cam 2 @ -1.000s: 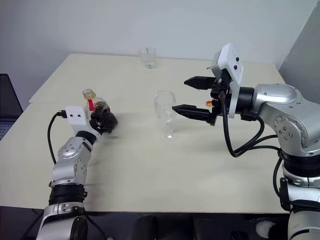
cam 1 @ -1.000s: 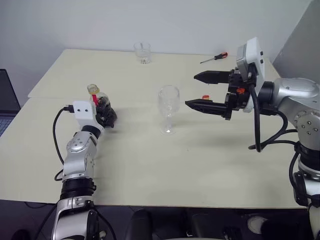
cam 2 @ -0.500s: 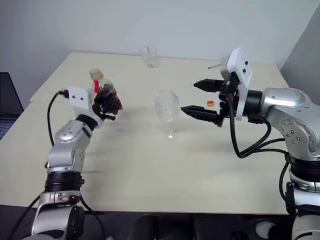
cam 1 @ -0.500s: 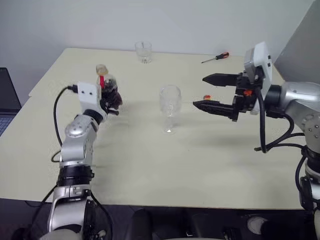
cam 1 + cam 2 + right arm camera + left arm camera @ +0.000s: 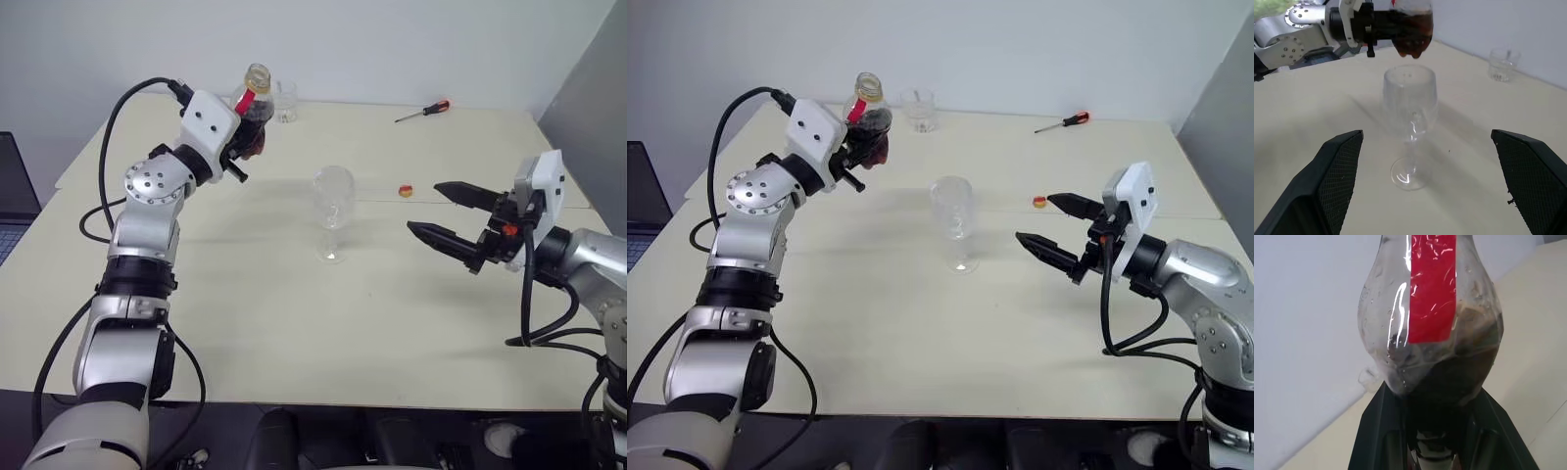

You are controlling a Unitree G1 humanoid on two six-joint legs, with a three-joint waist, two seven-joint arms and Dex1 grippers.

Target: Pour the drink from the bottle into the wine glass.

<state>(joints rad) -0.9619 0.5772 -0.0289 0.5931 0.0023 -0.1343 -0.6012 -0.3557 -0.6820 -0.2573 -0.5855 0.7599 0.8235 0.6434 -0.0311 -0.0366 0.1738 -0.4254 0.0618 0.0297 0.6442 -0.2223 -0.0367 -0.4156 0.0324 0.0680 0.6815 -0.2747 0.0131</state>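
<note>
Right now I have the right gripper [image 5: 441, 211] held well above the right part of the table [image 5: 294, 333], its two black fingers spread wide apart and holding nothing, pointing toward the middle. Just ahead of those fingertips, a little to their left as I look down, the wine glass [image 5: 332, 212] stands upright on its round foot, and I see no drink in it; in the right wrist view it sits squarely between the two finger pads, well clear of both. Slightly beyond the right gripper, a small yellow-and-red cap [image 5: 405, 190] lies on the tabletop, apart from everything else. Further back and off to the left of the glass, my left gripper [image 5: 245, 137] is raised well above the table, with its fingers closed tight around the lower body of the bottle [image 5: 254, 108]. It is roughly upright, leaning slightly, its open mouth at the top and a red label running down its side. The drink [image 5: 1454, 377] sits dark in the bottom of the bottle, right above the clamped fingers in the left wrist view. Behind the bottle, near the far edge, a short clear tumbler [image 5: 283, 102] stands alone, and a red-handled screwdriver [image 5: 422, 112] lies far back on the right.
</note>
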